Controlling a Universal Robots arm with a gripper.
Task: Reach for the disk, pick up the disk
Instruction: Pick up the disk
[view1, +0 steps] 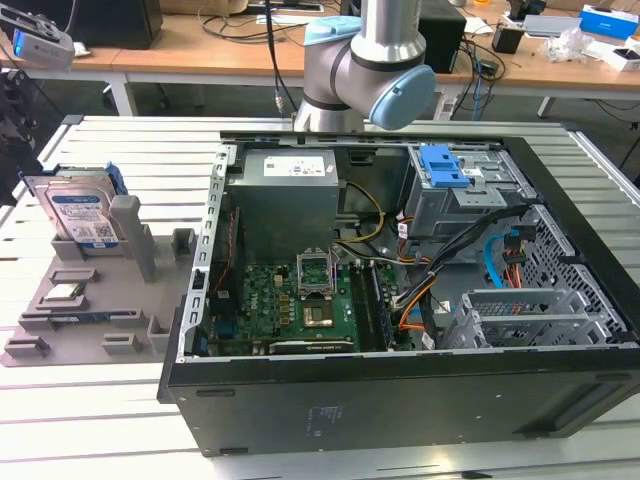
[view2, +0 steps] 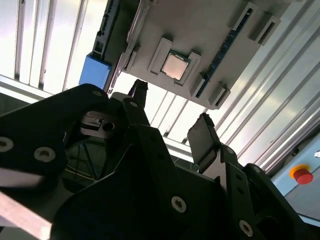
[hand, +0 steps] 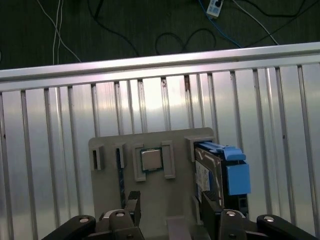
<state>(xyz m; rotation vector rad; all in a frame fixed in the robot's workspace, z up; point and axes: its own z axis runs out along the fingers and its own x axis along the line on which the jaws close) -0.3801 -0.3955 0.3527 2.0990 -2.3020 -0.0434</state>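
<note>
The disk (view1: 83, 215) stands on edge in a slot of a grey holder plate (view1: 90, 320) at the exterior view's left, its white-and-blue label facing the camera. In the first wrist view I look down on the disk (hand: 218, 170) with its blue bracket, right at my gripper's right fingertip. The gripper is open, with nothing between its two black fingers. In the second wrist view the gripper (view2: 170, 115) hangs apart from the plate, and the blue bracket of the disk (view2: 97, 70) shows off to one side of the fingertips.
A small silver chip (hand: 150, 160) sits in a frame on the same plate. An open computer case (view1: 400, 290) fills the slatted metal table's middle and the exterior view's right. The arm (view1: 370, 70) rises behind it. A red button (view2: 303, 175) shows beyond the table edge.
</note>
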